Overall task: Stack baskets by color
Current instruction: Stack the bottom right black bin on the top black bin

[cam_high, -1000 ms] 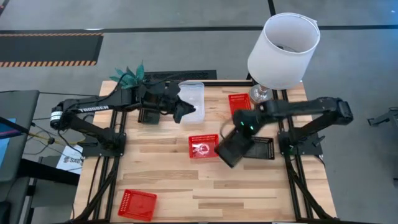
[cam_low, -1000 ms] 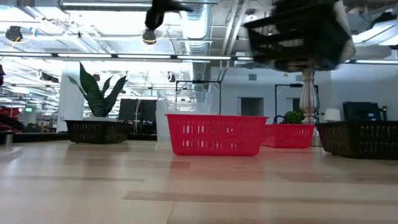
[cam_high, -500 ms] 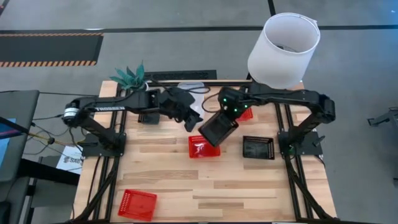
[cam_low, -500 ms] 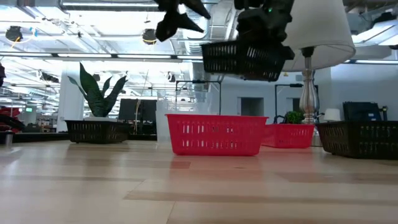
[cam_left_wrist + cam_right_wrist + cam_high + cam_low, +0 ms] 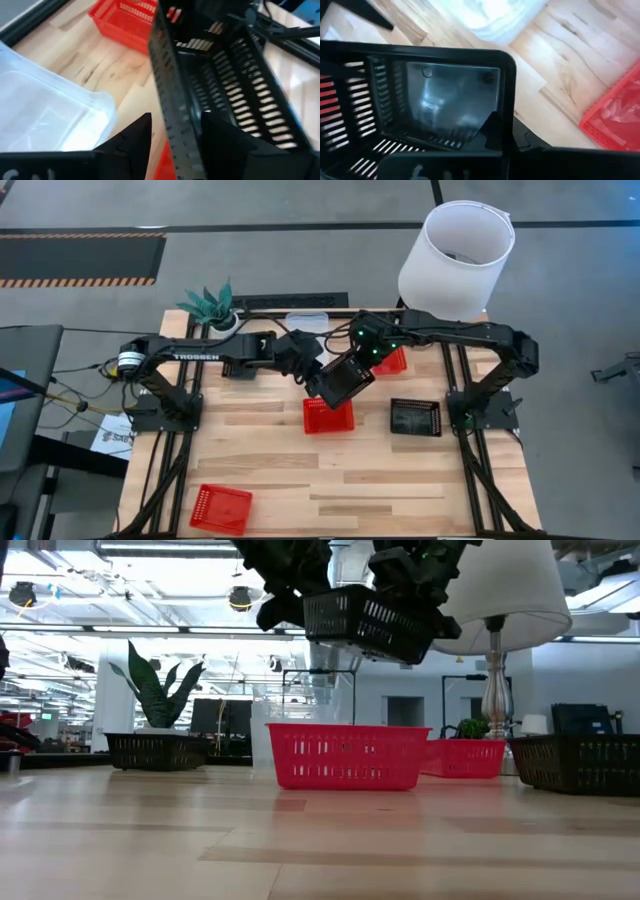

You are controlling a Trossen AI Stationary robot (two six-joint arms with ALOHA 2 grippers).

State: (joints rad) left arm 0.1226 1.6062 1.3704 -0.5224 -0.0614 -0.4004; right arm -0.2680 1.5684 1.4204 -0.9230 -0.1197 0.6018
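Held basket: we see a black mesh plastic basket (image 5: 342,380) tilted in mid-air over a red mesh basket (image 5: 328,418) that stands on the wooden table (image 5: 400,470).
Right gripper (image 5: 362,352): pinching the black basket's rim.
Left gripper (image 5: 172,132): fingers (image 5: 131,140) spread, straddling its opposite wall.
Clear plastic basket (image 5: 45,107): contents indiscernible.

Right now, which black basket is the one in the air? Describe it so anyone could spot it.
Start at the white lampshade, then go toward the table's middle. There the black basket hangs tilted in the right pincer, above a red basket. The other black baskets rest on the table.
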